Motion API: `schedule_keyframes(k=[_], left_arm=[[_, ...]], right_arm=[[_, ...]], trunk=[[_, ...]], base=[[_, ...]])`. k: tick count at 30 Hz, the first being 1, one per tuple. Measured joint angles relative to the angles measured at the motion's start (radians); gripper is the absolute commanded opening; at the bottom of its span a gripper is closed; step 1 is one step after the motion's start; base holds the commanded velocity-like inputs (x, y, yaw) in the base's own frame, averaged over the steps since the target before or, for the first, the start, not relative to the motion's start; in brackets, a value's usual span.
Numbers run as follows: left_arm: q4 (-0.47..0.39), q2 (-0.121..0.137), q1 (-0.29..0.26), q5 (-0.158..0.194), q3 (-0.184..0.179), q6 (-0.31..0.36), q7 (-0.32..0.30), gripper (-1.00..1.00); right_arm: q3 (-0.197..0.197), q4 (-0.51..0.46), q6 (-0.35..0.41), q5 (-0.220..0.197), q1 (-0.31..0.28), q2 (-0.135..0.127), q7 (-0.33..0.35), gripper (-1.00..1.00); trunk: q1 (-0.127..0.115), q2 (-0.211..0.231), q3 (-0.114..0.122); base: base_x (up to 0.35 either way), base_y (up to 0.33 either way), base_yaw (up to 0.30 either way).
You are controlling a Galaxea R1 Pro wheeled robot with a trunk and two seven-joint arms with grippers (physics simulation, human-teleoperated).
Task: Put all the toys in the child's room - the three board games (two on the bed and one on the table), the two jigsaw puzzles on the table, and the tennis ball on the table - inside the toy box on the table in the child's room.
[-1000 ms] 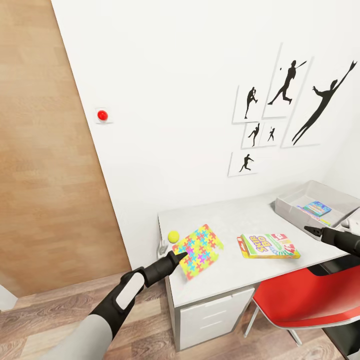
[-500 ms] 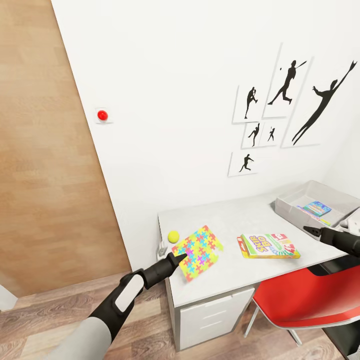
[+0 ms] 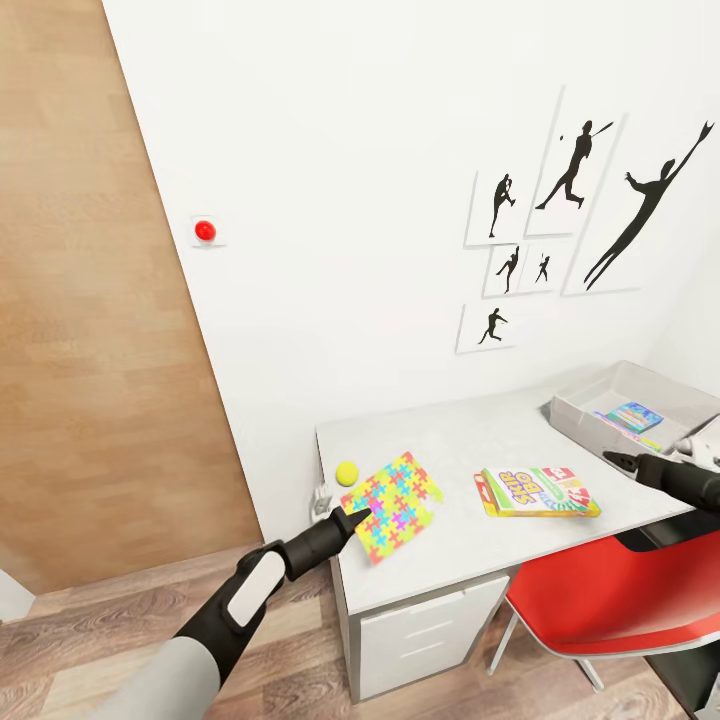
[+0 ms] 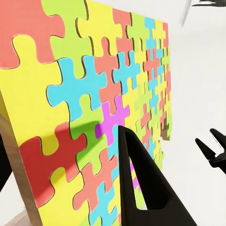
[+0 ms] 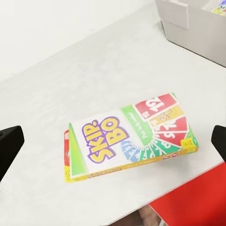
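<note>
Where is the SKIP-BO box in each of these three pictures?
Head view: SKIP-BO box lies flat on the table, right of the jigsaw, near the front edge.
Left wrist view: not in it.
Right wrist view: the box lies mid-picture.
Shared landmark: the grey toy box, also at the right wrist picture's upper corner.

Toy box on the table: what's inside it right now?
In the toy box, the head view shows a small blue board game lying over a paler flat item. The near wall hides the rest of the floor, so further contents cannot be told.
</note>
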Motion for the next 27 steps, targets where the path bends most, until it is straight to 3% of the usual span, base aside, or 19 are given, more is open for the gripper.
schedule_keyframes(k=[2,27], left_arm=[[0.011,0.010,0.000,0.000,0.002,-0.007,-0.007,-1.00],[0.018,0.010,0.000,0.000,0.002,-0.006,-0.006,-1.00]], right_arm=[[0.000,0.000,0.000,0.000,-0.011,0.006,-0.001,1.00],[0.000,0.000,0.000,0.001,-0.012,0.007,-0.001,1.00]], trunk=[[0.000,0.000,0.000],[0.000,0.000,0.000]], base=[[0.000,0.000,0.000],[0.000,0.000,0.000]])
